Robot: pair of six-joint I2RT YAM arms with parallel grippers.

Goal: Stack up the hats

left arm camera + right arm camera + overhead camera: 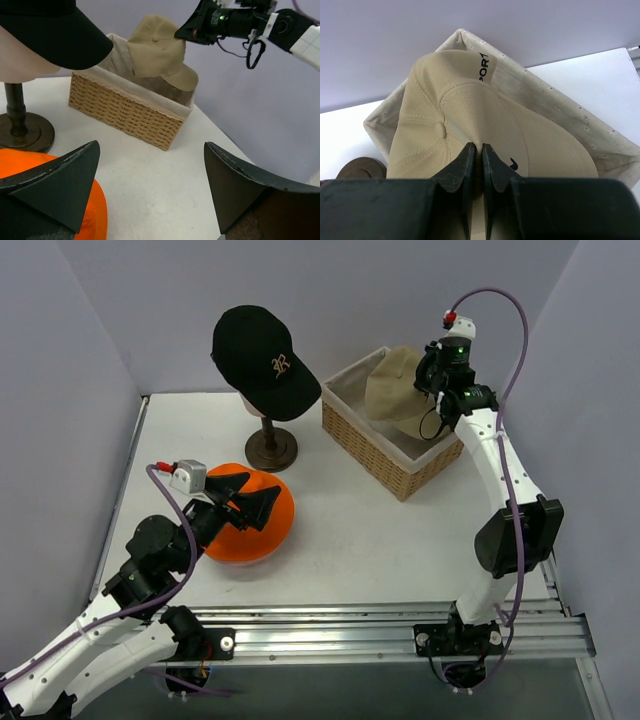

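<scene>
Top view: the orange hat (pixel 262 530) is seen flat on the worktop (pixel 400 540). The left pincer (pixel 250 498) is spread wide high above it, with nothing held. The black cap (pixel 262 360) is seated on a stand (pixel 272 448).

Left wrist view: the tan cap (pixel 157 50) is seen raised over the basket (pixel 125 112).

Right wrist view: the right pincer (pixel 479 150) is found clamped on a fold of the tan cap's crown.

The left arm (pixel 110 625) is raised, elbow bent, and the left gripper (pixel 151 150) points forward with its jaws spread wide. The right arm (pixel 497 455) stretches far forward with its wrist turned inward. The right gripper (pixel 477 149) is pinched tight, with a fold of cap (pixel 445 100) between its fingertips.
</scene>
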